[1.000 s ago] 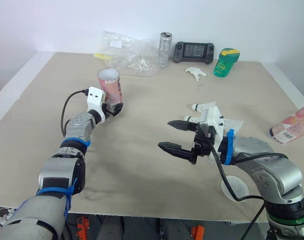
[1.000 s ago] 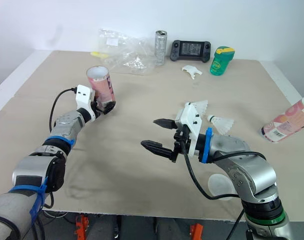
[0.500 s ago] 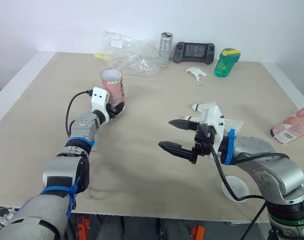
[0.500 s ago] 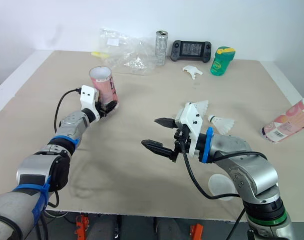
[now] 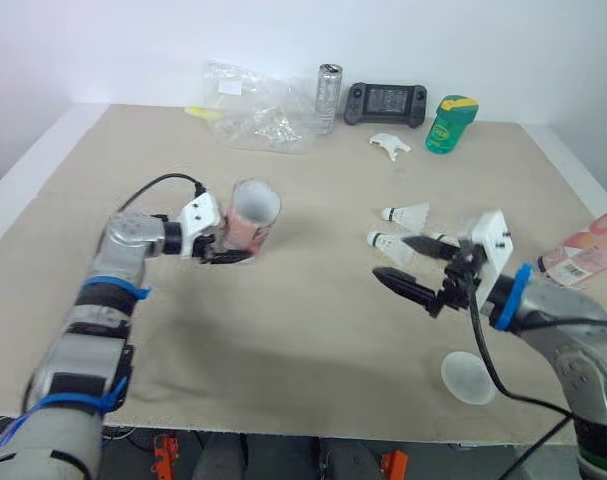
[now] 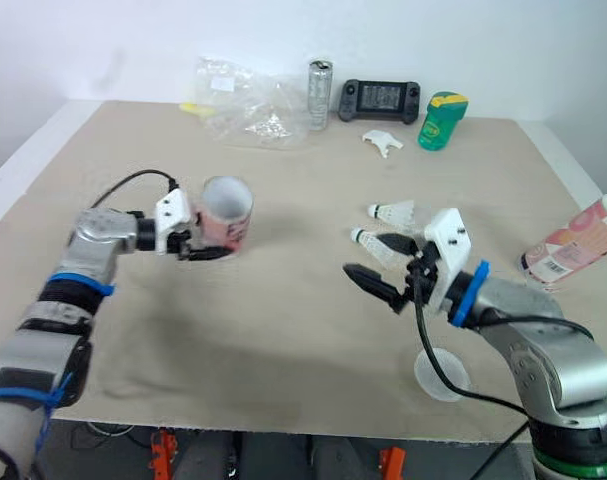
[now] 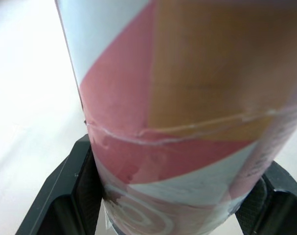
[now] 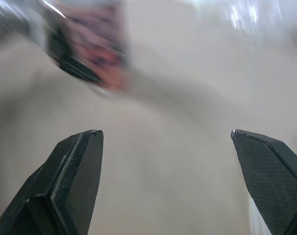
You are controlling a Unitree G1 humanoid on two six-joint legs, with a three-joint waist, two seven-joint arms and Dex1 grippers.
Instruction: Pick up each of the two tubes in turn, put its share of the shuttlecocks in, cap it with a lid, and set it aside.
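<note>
Counted: two tubes, three shuttlecocks, one lid.

At the left, left end effector (image 5: pixel 226 243) closed around the lower part of a pink and white tube (image 5: pixel 251 212), with black fingers (image 7: pixel 65 196) pressed on both sides of it. Tube tilted, open mouth turned up and to the right.

Along the far edge, from left to right: one small yellow object (image 5: pixel 203 112), one crumpled clear plastic bag (image 5: pixel 255 112), one silver can (image 5: pixel 329 97) standing upright, one black handheld game console (image 5: pixel 387 102), one green bottle (image 5: pixel 450 124). In front of the console, one small white piece (image 5: pixel 390 146).

Right of centre, three shuttlecocks lying close together on the surface. Just beside them, right end effector (image 5: pixel 391 256), fingers wide apart and holding nothing, tips pointed to the left.

Nearer the front edge, one round translucent lid (image 5: pixel 468 377) lying flat. At the far right, second tube (image 5: pixel 583 255) standing upright.

Surface (image 5: pixel 283 330) wide, beige and matte. Behind it, plain white wall (image 5: pixel 133 40).
</note>
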